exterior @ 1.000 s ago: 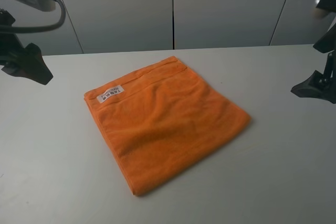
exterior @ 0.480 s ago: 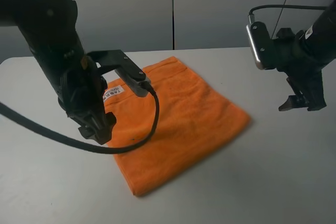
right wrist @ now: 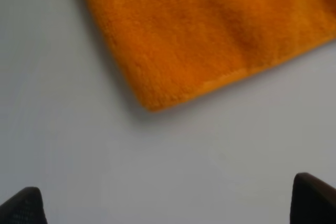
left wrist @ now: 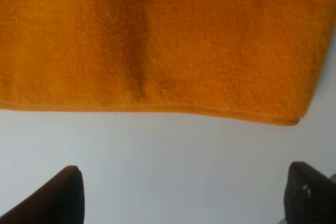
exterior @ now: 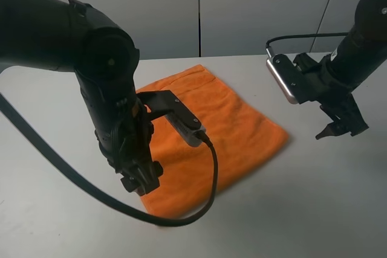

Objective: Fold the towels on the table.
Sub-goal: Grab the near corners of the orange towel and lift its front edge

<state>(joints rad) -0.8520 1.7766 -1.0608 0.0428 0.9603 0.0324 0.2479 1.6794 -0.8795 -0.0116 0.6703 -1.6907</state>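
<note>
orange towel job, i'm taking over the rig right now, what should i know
Left gripper: open, empty, low at the orange towel's near-left edge.
Right gripper: open, empty, over the bare white table off the towel's right corner.
Towel: lying flat mid-table.
Done: both arms positioned at it, nothing gripped.
Left: grasp the edge and corner, then fold it over.

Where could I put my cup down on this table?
The widest bare stretch of table is the near right, between the towel and the front edge. A narrow strip is free behind the towel. It is crowded at the towel's left half, under the left arm and its cable, and right of the towel, where the right arm hovers.
</note>
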